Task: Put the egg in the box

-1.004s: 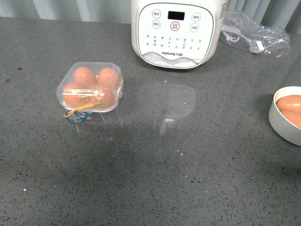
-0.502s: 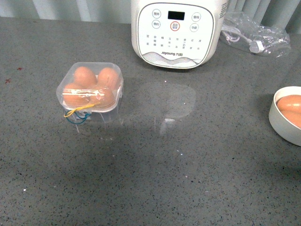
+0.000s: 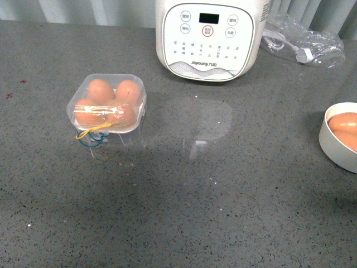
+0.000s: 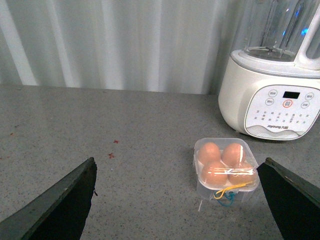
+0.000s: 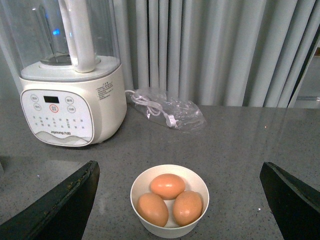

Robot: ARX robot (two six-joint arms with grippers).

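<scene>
The box (image 3: 107, 106) is a small clear plastic case at the left of the grey table, with several orange-brown eggs inside and yellow and blue bands (image 3: 92, 135) hanging at its front. In the left wrist view the box (image 4: 226, 165) lies ahead of my left gripper (image 4: 178, 170), which is open and holds nothing. Three more eggs, among them the egg (image 5: 168, 185) at the back, lie in a white bowl (image 5: 165, 231). My right gripper (image 5: 180, 165) is open, apart from that bowl and short of it. Neither gripper shows in the front view.
A big white cooker (image 3: 209, 39) with buttons stands at the back middle. A clear bag with a cable (image 3: 301, 42) lies to its right. The bowl (image 3: 334, 142) sits at the right edge of the front view. Curtains hang behind the table.
</scene>
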